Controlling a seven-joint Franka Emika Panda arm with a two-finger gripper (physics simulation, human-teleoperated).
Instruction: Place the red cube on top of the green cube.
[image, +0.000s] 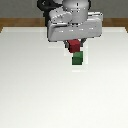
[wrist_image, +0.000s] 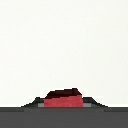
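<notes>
the gripper (image: 74, 44) is closed onto the red cube (image: 74, 46), and the wrist view confirms it: the cube (wrist_image: 62, 98) sits between the two dark fingers (wrist_image: 38, 101), which press against its opposite sides with no gap showing. in the exterior view the red cube hangs just under the large grey hand, its upper part tucked between the fingers and hard to make out, its lower part clear of the white table (image: 30, 85). the green cube (image: 77, 60) rests on the table just below the red one and slightly toward the exterior view's right; the two look very close, but whether they touch cannot be told at this resolution. the green cube is not seen in the wrist view, where only bare white surface lies beyond the held cube. the arm reaches in from the far side of the table, with the hand pointing straight down over the cubes and its bulky body hiding most of the links behind it.
</notes>
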